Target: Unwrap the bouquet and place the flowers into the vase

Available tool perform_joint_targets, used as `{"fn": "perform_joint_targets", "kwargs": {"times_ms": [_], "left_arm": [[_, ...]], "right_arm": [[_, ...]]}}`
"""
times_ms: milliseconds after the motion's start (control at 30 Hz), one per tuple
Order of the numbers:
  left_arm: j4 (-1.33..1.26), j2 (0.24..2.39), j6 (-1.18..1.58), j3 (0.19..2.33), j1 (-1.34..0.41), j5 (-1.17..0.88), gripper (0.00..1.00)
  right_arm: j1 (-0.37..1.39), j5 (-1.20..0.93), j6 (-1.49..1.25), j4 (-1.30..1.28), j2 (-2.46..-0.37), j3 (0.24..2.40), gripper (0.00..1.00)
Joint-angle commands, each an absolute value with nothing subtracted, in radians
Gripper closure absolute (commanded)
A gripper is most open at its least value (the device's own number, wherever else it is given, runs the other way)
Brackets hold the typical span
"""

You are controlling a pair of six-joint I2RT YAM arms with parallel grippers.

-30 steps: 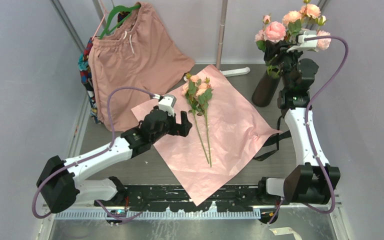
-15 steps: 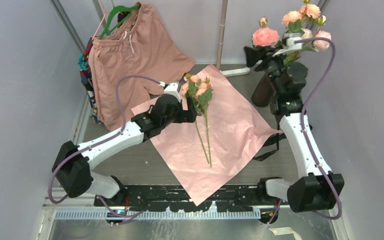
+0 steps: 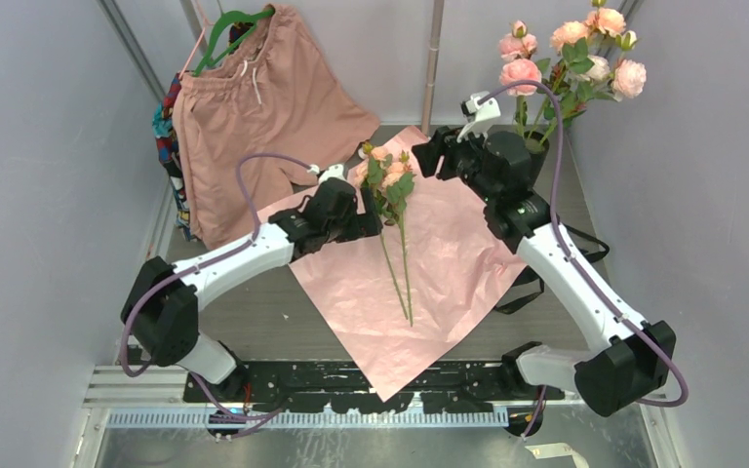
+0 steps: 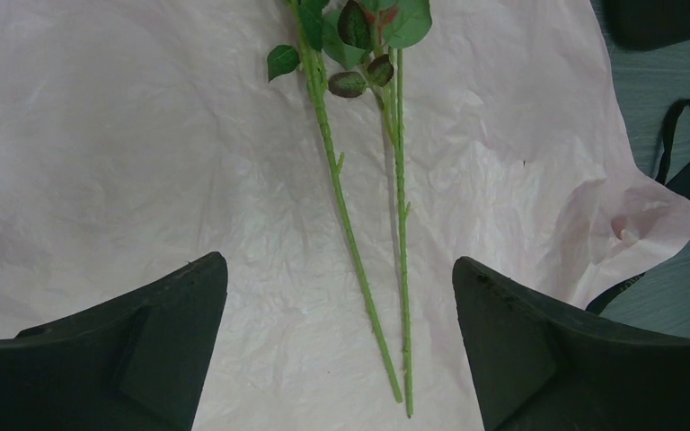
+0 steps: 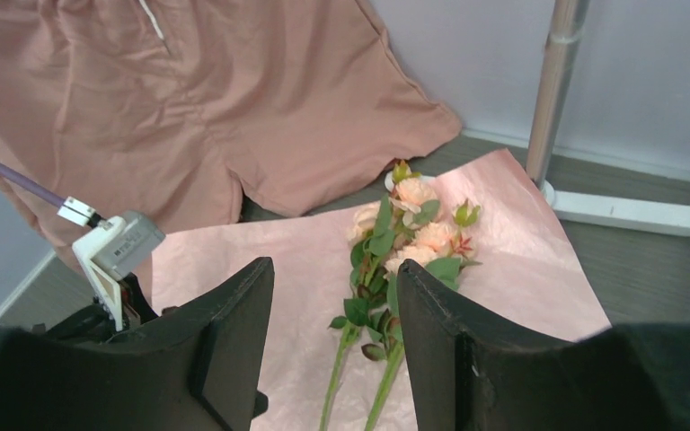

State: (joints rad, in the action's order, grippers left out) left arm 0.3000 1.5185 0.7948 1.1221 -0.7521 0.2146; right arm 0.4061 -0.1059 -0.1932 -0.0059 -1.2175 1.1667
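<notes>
Two flowers (image 3: 387,180) with peach-pink blooms lie on the unfolded pink paper (image 3: 453,258), their long green stems (image 4: 350,229) pointing toward the near edge. My left gripper (image 3: 369,220) hovers open just left of their leaves. In the left wrist view the left gripper (image 4: 339,263) has both stems lying on the paper below the gap, untouched. My right gripper (image 3: 425,158) is open and empty over the paper's far corner; its wrist view looks past the right gripper (image 5: 334,269) to the blooms (image 5: 416,215). More blooms (image 3: 566,54) stand up at the back right; the vase is partly hidden behind my right arm.
Salmon-pink shorts (image 3: 263,107) on a green hanger (image 3: 229,24) hang at the back left, with a colourful cloth (image 3: 166,132) beside them. A metal pole (image 3: 434,58) with a white foot (image 3: 460,139) stands at the back. A black ribbon (image 3: 536,283) lies at the paper's right edge.
My right gripper has left the blooms standing at the back right and swung left over the paper's far corner. My left gripper has moved only slightly forward, still beside the lying flowers.
</notes>
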Motion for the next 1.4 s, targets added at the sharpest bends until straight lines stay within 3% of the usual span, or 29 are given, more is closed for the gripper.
{"fn": "perform_joint_targets", "kwargs": {"times_ms": [0,300,433,700,867,1367], "left_arm": [[0.307,1.541,0.856,1.166,-0.738,0.169,0.05],[0.349,1.69,0.91,1.259,-0.714,0.098,0.06],[0.403,1.775,0.957,1.327,-0.706,0.101,0.07],[0.54,1.921,0.982,1.478,-0.704,0.141,0.12],[0.495,1.888,1.006,1.406,-0.704,0.176,0.15],[0.439,1.576,1.021,1.121,-0.705,0.323,0.15]], "right_arm": [[0.414,-0.058,-0.176,-0.026,-1.23,1.169,0.42],[0.416,-0.009,-0.231,-0.261,-1.464,1.363,0.42],[0.417,0.08,-0.299,-0.384,-1.581,1.47,0.51],[0.419,0.123,-0.334,-0.37,-1.564,1.432,0.53],[0.419,0.114,-0.352,-0.493,-1.667,1.513,0.6],[0.498,0.072,-0.41,-0.526,-1.875,1.457,0.58]]}}
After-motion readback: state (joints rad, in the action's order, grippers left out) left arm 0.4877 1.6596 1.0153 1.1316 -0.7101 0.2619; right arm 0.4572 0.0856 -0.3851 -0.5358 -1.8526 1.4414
